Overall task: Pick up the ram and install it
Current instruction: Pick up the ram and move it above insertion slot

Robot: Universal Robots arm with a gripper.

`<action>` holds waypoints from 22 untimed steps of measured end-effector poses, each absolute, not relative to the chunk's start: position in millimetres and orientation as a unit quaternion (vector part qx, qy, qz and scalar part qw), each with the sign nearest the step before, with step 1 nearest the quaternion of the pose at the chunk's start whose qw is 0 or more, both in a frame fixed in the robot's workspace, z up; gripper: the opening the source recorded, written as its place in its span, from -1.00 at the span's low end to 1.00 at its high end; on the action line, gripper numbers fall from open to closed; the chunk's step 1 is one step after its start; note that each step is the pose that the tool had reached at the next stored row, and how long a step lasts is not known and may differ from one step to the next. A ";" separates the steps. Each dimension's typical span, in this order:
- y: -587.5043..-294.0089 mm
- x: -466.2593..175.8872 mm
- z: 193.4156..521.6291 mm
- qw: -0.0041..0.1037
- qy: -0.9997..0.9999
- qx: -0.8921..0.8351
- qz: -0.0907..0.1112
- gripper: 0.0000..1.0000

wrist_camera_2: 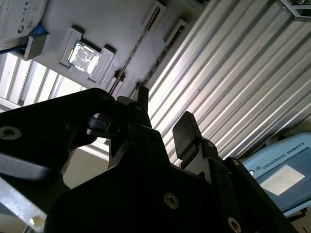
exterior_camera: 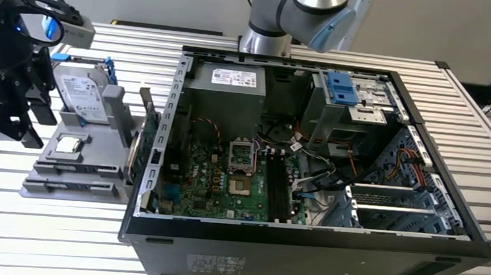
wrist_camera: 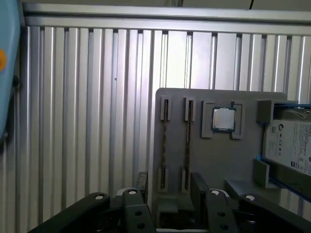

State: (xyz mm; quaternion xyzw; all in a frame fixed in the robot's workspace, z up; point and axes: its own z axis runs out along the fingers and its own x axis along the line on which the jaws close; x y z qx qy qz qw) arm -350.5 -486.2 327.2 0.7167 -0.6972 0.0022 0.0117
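A computer case (exterior_camera: 308, 239) is set on the surface (exterior_camera: 480, 121). At the exterior view's left of it, just beside, a tray (exterior_camera: 60, 186) is placed. On the tray, a hard drive (exterior_camera: 82, 97) is propped at the far end, a processor chip (exterior_camera: 70, 143) is seated nearer, and the ram (wrist_camera: 187, 141) is slotted beside a second stick (wrist_camera: 164, 138).

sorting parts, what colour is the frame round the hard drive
Blue; the frame shows best in the exterior view.

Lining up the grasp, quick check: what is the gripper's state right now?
Gripper: open, holding nothing; the ram sits in its gray holder.
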 end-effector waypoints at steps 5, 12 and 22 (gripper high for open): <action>-485.7 -350.5 323.4 0.012 -0.697 0.717 0.002 1.00; -485.1 -350.5 317.9 0.011 -0.697 0.717 0.003 1.00; -484.3 -350.5 310.2 0.012 -0.697 0.717 0.004 1.00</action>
